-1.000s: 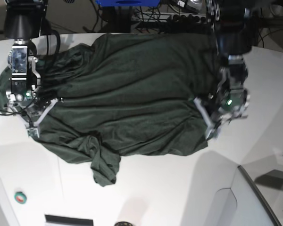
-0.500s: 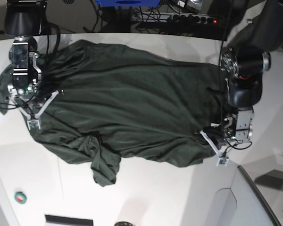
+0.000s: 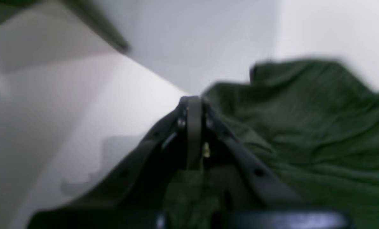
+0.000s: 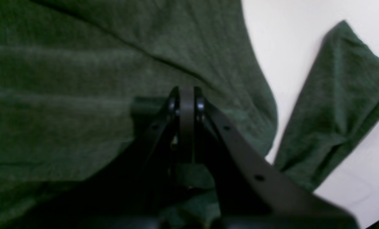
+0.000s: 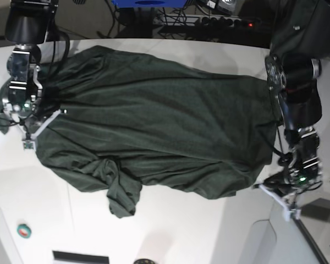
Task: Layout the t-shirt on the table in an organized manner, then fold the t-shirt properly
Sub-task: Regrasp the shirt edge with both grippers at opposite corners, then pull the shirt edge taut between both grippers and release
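Observation:
The dark green t-shirt [image 5: 154, 121] lies spread across the white table [image 5: 181, 231], with a bunched fold [image 5: 121, 192] at its near edge. My left gripper [image 5: 289, 208] is at the shirt's right near corner, shut with cloth pinched in its jaws. The left wrist view shows the left gripper [image 3: 194, 101] closed, the t-shirt [image 3: 303, 127] running off to the right over the table [image 3: 113, 111]. My right gripper [image 5: 28, 142] holds the shirt's left side. In the right wrist view the right gripper [image 4: 186, 92] is shut over the t-shirt [image 4: 65, 79], with a sleeve [image 4: 335, 95] beside it.
A small green and red roll [image 5: 23, 231] sits near the front left corner. A dark seam [image 5: 305, 234] crosses the table at the front right, just past my left gripper. Cables and a blue object [image 5: 148, 3] lie beyond the table's back edge.
My left gripper has moved toward the table's front right, dragging the shirt's right edge with it. My right gripper has shifted slightly back. The shirt now lies stretched wider and flatter.

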Controlling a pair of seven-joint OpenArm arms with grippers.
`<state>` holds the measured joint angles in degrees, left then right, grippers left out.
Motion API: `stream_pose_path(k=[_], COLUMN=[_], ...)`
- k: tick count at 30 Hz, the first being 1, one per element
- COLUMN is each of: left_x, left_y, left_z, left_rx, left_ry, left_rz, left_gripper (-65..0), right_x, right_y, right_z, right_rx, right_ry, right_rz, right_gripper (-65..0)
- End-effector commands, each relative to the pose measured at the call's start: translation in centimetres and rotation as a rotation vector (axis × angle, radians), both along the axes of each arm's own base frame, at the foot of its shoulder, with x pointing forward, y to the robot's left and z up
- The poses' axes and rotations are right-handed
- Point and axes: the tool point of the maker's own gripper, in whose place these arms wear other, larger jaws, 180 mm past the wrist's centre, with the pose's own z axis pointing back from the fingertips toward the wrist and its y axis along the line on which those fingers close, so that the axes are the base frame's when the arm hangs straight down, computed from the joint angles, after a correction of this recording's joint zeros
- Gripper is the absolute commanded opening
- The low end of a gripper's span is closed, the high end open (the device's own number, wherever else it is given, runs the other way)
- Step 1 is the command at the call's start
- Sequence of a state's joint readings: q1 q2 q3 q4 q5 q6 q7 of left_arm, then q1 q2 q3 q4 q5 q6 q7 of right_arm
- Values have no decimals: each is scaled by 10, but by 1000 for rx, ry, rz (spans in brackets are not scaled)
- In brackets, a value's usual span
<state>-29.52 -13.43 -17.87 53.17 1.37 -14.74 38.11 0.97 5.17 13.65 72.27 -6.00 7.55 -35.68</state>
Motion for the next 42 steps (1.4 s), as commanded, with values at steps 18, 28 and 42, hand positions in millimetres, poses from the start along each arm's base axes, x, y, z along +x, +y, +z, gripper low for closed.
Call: stream_pose_path(k=[18, 28, 42], left_x=[-166, -130, -65], left_y=[-31, -25, -58], left_z=[-101, -111, -73], left_rx=[17, -31, -108], left_ry=[239, 208, 128], left_rz=[-106, -59, -66], left_gripper=[-650, -650, -650], right_x=[-8, 16, 61], right_y=[-21, -79, -124], right_z=[-24, -40, 23], right_rx=[2, 31, -46], right_ry=[74, 38, -178], right_rz=[-36, -163, -197], right_gripper=[-648, -648, -635])
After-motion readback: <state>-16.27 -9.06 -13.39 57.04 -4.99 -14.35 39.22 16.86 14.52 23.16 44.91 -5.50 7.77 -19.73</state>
